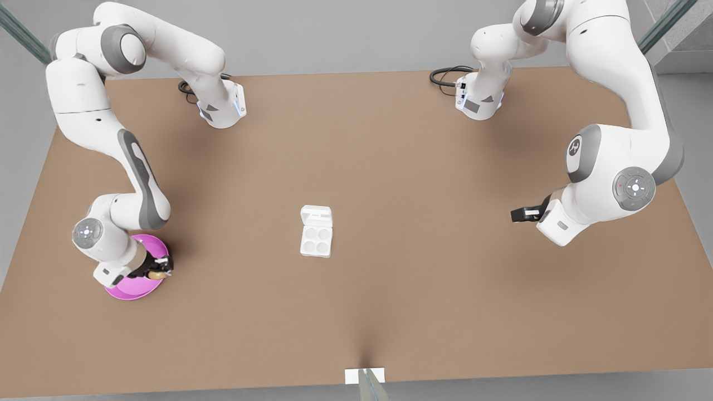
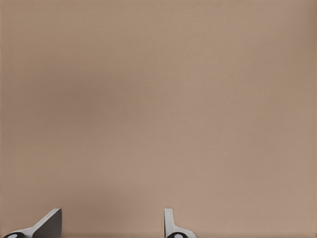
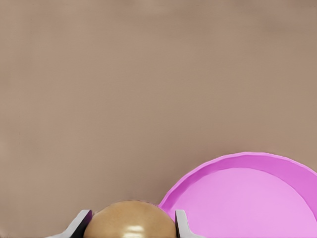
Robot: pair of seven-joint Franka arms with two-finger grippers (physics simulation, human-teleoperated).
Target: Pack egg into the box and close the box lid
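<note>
Gripping one egg (image 3: 131, 220), right end effector (image 1: 160, 269); left end effector (image 2: 111, 225) wide apart.

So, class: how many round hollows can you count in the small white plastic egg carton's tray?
4, in a two-by-two block in the small white plastic egg carton's tray at the table's centre, all empty; its lid lies open.

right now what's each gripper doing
Right gripper: shut on the egg, over the pink plate.
Left gripper: open, empty, waiting above the table.

Brown table (image 1: 390, 289), open white box (image 1: 316, 231) (mid-table), pink plate (image 1: 131, 289)
</note>
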